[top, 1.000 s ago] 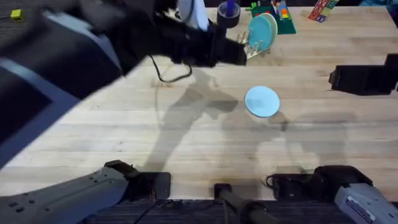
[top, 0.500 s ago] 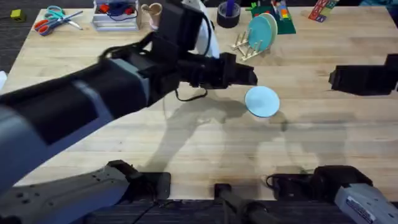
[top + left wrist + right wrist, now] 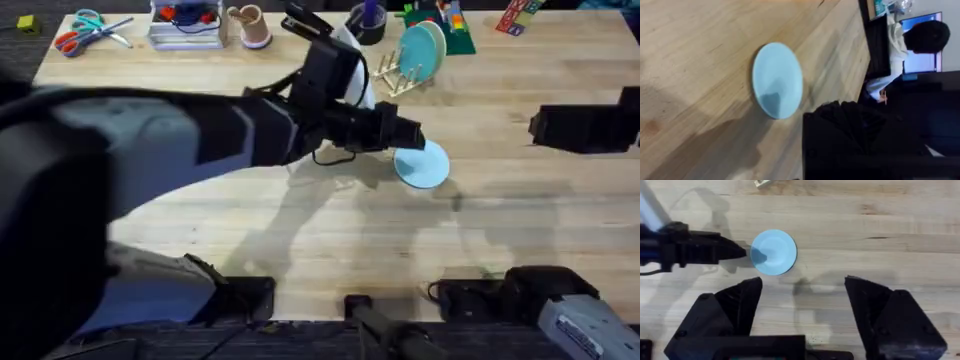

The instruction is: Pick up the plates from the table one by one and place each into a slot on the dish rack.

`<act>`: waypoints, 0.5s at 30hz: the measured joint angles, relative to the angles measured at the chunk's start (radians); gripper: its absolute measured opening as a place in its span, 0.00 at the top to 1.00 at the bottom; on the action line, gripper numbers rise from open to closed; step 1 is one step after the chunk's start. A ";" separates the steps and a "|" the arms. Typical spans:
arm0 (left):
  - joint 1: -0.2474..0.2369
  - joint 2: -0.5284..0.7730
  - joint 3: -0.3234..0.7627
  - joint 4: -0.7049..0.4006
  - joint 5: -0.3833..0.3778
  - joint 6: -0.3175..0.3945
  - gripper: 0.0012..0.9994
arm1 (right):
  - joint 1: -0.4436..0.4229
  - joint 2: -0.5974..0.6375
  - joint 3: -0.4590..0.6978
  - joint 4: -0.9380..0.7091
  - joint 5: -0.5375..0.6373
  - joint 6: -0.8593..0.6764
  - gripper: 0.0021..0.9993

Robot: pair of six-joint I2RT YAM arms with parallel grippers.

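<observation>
Overhead, the left end effector [image 3: 408, 135] is reaching across the centre of the frame, its tip lying just beside the left rim of a pale blue plate [image 3: 422, 165] that is lying flat on the table [image 3: 300, 240]; whether its fingers are parted I cannot tell. The dish rack [image 3: 400, 72] is standing at upper centre, holding a teal-green plate [image 3: 424, 48] upright in a slot. In the right wrist view, the right end effector [image 3: 802, 302] is hanging wide open, empty, above the table near the blue plate [image 3: 773, 251].
</observation>
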 joint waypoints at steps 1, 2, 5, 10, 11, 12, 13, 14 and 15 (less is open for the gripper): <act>-0.002 0.021 0.000 0.007 0.005 -0.001 0.96 | 0.000 0.000 0.000 0.000 0.000 0.000 0.00; -0.003 0.043 0.000 0.015 0.007 -0.004 0.96 | 0.000 0.000 0.000 0.000 0.000 0.000 0.00; -0.006 0.095 0.000 0.043 0.011 -0.010 0.96 | 0.000 0.000 0.000 0.000 0.000 0.000 0.00; -0.006 0.142 0.000 0.083 0.013 -0.018 0.96 | 0.000 0.000 0.000 0.000 0.000 0.000 0.00; -0.006 0.151 0.000 0.087 0.015 -0.018 0.96 | 0.000 0.000 0.000 0.000 0.000 0.000 0.00; -0.006 0.160 0.000 0.089 0.015 -0.019 0.96 | 0.000 0.000 0.000 0.000 0.000 0.000 0.00; -0.007 0.168 0.000 0.089 0.015 -0.019 0.96 | 0.000 0.000 0.000 0.000 0.000 0.000 0.00; -0.007 0.181 0.000 0.089 0.017 -0.020 0.96 | 0.000 0.000 0.000 0.000 0.000 0.000 0.00; -0.007 0.192 0.000 0.091 0.019 -0.021 0.96 | 0.000 0.000 0.000 0.000 0.000 0.000 0.00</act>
